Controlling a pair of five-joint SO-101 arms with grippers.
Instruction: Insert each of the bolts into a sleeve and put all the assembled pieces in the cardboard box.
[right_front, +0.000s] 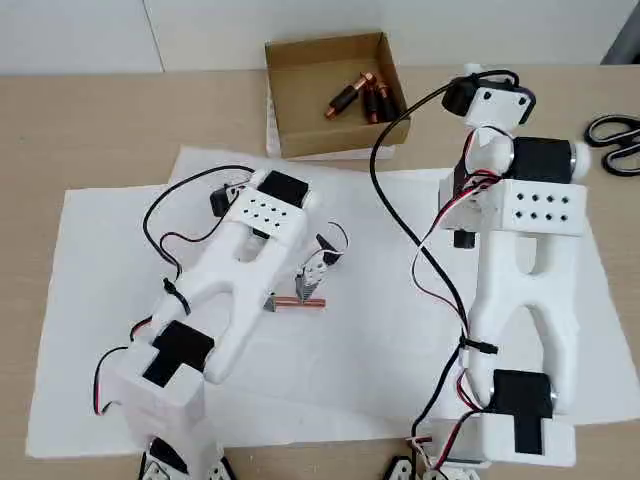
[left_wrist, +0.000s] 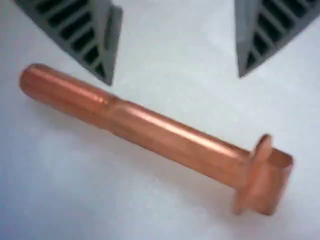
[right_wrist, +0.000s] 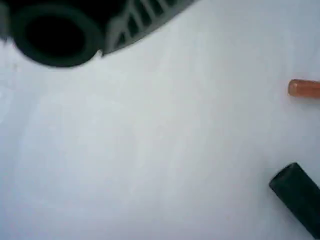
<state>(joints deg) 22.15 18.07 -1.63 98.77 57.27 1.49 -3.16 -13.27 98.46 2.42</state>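
**Item 1 – left gripper (left_wrist: 175, 75).** Released, fingers spread wide and grasping nothing. It hangs low over the paper, both fingertips on one side of the bolt and not touching it.

**Item 2 – bolt (left_wrist: 165, 135).** Copper, with a flanged head at one end and a plain tip at the other. It lies flat on the white paper sheet (right_front: 120, 330), aslant to the line between the fingers.

**Item 3 – right gripper (right_front: 462, 225).** We judge it clenched on a black sleeve (right_wrist: 55, 35), whose open mouth sits hard against a grey finger. A dark cylinder (right_wrist: 297, 192) – perhaps another sleeve – lies on the paper nearby.

**Item 4 – cardboard box (right_front: 290, 95).** It stands at the far edge of the paper, with assembled pieces (right_front: 365, 97) inside.

**Handling note.** We take the step in hand to be picking up the bolt. We would bring the fingers astride the shank, turn the wrist square to it, and close near the flange – leaving the plain end free to enter the sleeve. The round shank may roll if only one finger touches it first.
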